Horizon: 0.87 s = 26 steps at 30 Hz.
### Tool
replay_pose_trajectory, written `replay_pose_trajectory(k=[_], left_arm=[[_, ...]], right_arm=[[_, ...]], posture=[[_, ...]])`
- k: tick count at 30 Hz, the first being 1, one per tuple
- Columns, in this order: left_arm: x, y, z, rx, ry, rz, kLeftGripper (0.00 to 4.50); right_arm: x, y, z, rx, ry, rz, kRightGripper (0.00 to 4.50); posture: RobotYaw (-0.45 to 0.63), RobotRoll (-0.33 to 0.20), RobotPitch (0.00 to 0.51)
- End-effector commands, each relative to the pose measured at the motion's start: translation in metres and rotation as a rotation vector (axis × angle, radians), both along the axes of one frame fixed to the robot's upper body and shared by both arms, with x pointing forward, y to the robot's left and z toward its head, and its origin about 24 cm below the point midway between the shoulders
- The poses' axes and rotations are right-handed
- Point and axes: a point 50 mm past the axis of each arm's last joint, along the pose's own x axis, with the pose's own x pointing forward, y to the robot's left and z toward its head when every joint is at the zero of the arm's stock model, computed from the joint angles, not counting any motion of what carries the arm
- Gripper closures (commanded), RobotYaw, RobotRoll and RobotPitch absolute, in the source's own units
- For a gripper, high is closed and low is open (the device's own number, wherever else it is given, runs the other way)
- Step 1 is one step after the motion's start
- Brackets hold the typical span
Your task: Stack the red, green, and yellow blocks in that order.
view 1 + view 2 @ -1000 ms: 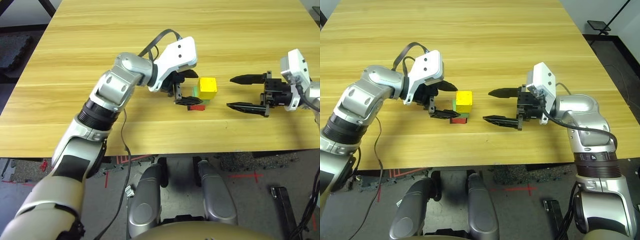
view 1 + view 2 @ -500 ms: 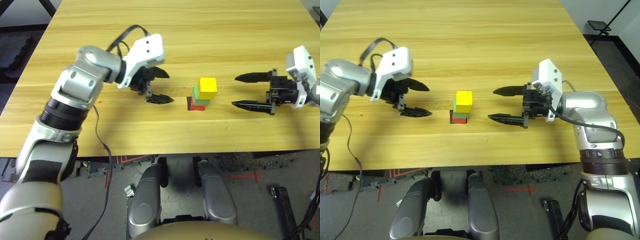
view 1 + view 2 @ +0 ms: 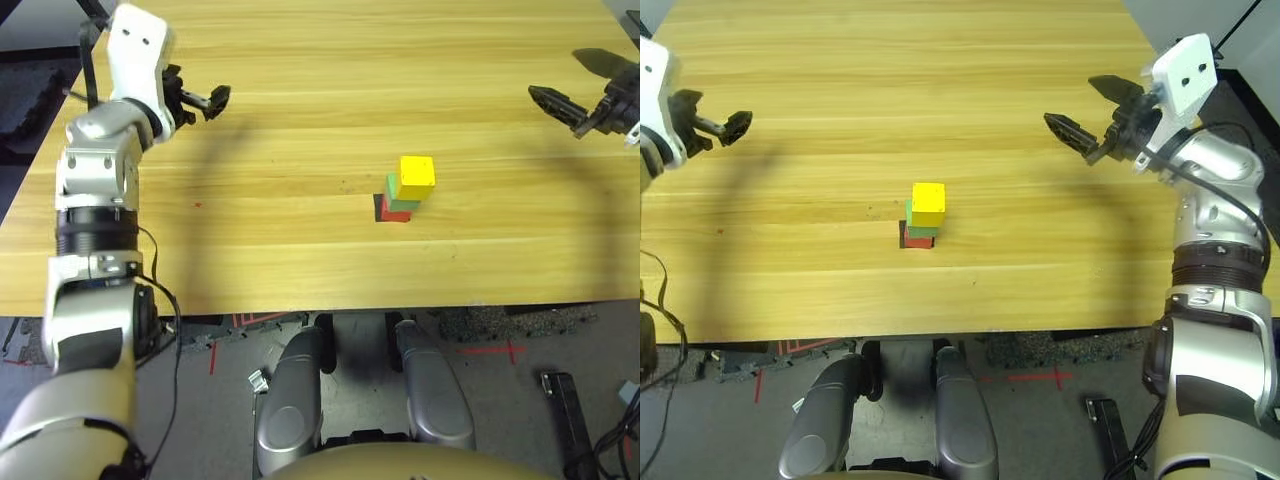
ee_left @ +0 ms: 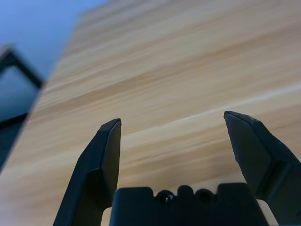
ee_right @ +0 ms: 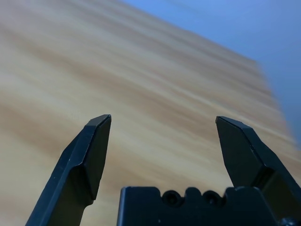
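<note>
Two tools in frame, both released and empty. Left tool [image 3: 205,98] sits high over the bench's left side, at about 10 o'clock from the stack, fingers spread, pointing toward the bench's right; in its wrist view the two black fingers [image 4: 96,165] stand wide apart with bare wood grain between them. Right tool [image 3: 1085,115] is over the bench's right side, at about 2 o'clock from the stack, fingers likewise spread, tips pointing toward the bench's left; both fingers [image 5: 84,165] frame bare wood in its wrist view. Both tools are well apart from the blocks. Block count: three, one of each colour, in a single stack near the middle of the bench [image 3: 300,150], toward the near edge. Red block [image 3: 910,240] at the bottom, green block [image 3: 920,225] on it, yellow block [image 3: 928,200] on top. Long axis of the stack is vertical; the column stands upright. The cubes are not perfectly flush: the yellow one sits shifted slightly toward 3 o'clock over the green. One flat black patch [image 3: 381,206] lies on the bench under the red block, showing at its 9 o'clock side.
</note>
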Motion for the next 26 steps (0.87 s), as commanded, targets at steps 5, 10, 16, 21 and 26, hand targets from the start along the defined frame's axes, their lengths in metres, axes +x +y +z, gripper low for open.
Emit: replay_pose_trajectory(k=[5, 10, 16, 21, 26], left_arm=[[-0.024, -0.03, -0.03, -0.015, -0.087, 0.113, 0.04], [-0.028, -0.044, -0.04, -0.017, -0.079, 0.101, 0.04], [-0.028, -0.049, -0.042, -0.001, -0.104, 0.071, 0.04], [-0.032, -0.051, -0.047, -0.007, -0.08, 0.096, 0.04], [-0.032, -0.049, -0.042, -0.008, -0.095, 0.102, 0.04]], right_arm=[[-0.013, -0.024, -0.032, 0.145, -0.075, -0.285, 0.0], [-0.028, -0.037, -0.051, 0.207, -0.069, -0.351, 0.0], [-0.043, -0.04, -0.057, 0.203, -0.072, -0.367, 0.0], [-0.05, -0.036, -0.062, 0.213, -0.061, -0.359, 0.0], [-0.044, -0.033, -0.055, 0.21, -0.071, -0.347, 0.0]], posture=[[0.2, 0.091, 0.311], [0.15, 0.094, 0.332], [0.11, 0.081, 0.351], [0.11, 0.088, 0.356], [0.14, 0.092, 0.342]])
